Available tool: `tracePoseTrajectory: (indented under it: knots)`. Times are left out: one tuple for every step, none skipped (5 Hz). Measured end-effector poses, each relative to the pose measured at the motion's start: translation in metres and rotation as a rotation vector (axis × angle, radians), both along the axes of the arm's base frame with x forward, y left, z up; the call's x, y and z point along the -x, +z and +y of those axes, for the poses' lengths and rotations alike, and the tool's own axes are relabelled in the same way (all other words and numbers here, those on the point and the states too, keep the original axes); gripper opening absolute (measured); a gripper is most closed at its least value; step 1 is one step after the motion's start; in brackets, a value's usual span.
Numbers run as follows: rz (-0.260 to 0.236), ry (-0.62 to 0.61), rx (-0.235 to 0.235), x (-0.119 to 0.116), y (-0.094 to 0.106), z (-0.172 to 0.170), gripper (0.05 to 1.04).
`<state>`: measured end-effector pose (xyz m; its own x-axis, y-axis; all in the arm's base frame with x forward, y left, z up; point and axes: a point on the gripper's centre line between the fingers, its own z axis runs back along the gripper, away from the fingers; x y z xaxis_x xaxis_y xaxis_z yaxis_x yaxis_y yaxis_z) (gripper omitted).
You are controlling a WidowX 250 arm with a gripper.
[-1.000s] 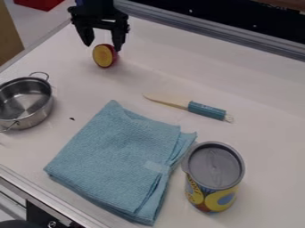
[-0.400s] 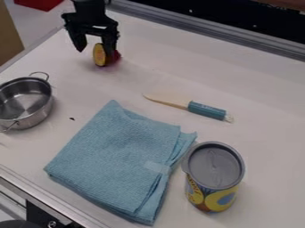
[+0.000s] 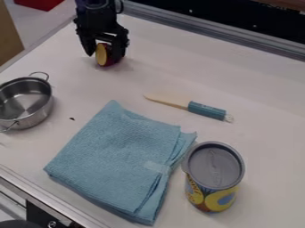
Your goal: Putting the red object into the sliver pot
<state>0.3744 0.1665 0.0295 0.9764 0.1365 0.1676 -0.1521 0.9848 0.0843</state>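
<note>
And here's the gripper point(image 3: 106, 54), fingers apart, with the red object point(image 3: 102, 55) low down, apparently right between them!

Pot point(image 3: 39, 116) mid-L, fruit point(image 3: 103, 55) upper L, cloth point(image 3: 119, 160) lower ctr, knife point(image 3: 205, 110) up & R of it, can point(image 3: 214, 196) lower R beside cloth, all on tbl point(image 3: 268, 111)!

Single fixed cam, above work surface point(image 3: 262, 102), looks down at slant, whole pot–can spread in frame
</note>
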Motion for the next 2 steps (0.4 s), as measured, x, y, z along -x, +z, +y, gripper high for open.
tracePoseTrajectory:
  knots:
    - [0.009, 0.002, -0.013, -0.0025, -0.0084, -0.0027, 1.000]
    - [0.015, 0.004, -0.029, -0.0040, -0.0123, -0.0043, 0.972]
